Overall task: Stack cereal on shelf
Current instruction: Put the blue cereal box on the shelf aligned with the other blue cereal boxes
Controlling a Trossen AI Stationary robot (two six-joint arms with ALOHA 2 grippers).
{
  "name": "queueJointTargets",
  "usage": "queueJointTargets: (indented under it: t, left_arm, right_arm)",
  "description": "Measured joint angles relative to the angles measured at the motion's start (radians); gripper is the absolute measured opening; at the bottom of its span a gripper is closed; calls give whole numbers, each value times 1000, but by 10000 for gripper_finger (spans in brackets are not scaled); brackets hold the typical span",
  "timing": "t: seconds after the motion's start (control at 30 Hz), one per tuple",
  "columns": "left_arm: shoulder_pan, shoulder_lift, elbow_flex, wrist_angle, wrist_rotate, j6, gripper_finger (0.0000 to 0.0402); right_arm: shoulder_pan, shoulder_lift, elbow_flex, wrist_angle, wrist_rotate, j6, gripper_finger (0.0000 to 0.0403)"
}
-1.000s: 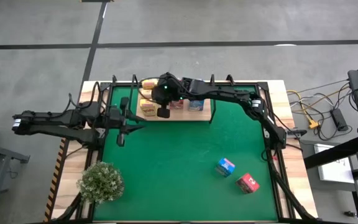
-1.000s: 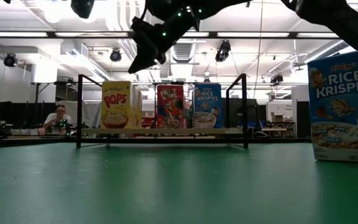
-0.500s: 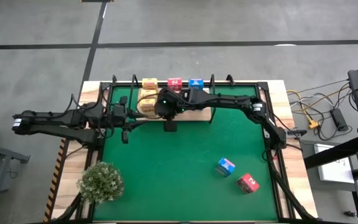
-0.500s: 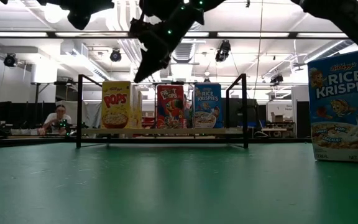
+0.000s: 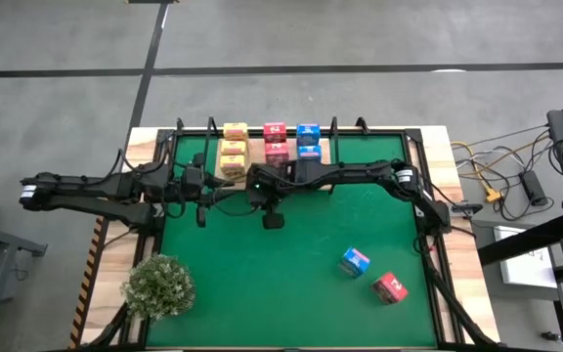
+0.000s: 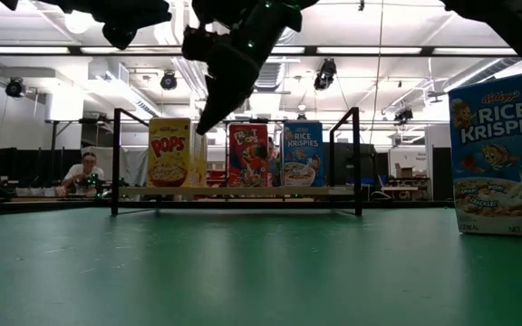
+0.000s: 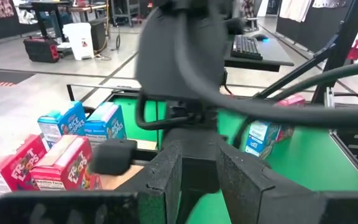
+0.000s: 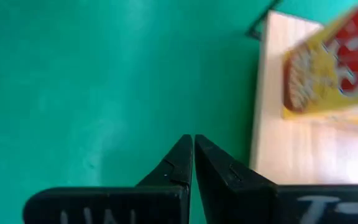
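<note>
Over the green mat (image 5: 291, 284), just in front of the wooden shelf (image 5: 323, 152), the right gripper (image 5: 273, 218) hangs with its fingers pressed tight together and nothing between them. Its wrist view shows the closed tips above the mat beside the shelf's pale edge, with a yellow box (image 8: 331, 65) standing on the board close by. The shelf sits at the far edge of the mat and carries seven cereal boxes: yellow ones (image 5: 233, 149) on the left, pink-red ones (image 5: 276, 140) in the middle, blue ones (image 5: 308, 138) on the right. Two more boxes lie on the mat well apart from the shelf, a blue box (image 5: 355, 261) and a red box (image 5: 390, 287) near the right front.

The left gripper (image 5: 201, 214) hovers over the mat just left of the right one, near the shelf's left front corner; its fingers (image 7: 164, 176) stand partly apart and hold nothing.

A second ago the right gripper was above the shelf by the yellow boxes; it has since drawn back toward the front and now is off the board. The left gripper has moved slightly to the right. The boxes are where they were.
</note>
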Motion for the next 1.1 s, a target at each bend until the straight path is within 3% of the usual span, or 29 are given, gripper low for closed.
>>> queueJointTargets:
  t: [0.47,0.77,1.1]
  left_arm:
    - [0,49,3,43,0,-36,84]
    - [0,86,3,86,0,-39,84]
    - [0,102,3,94,0,-52,84]
  right_arm:
    - [52,0,-115,242,-5,-23,9]
    - [53,0,-189,402,-5,48,9]
    - [54,0,-210,415,-5,68,9]
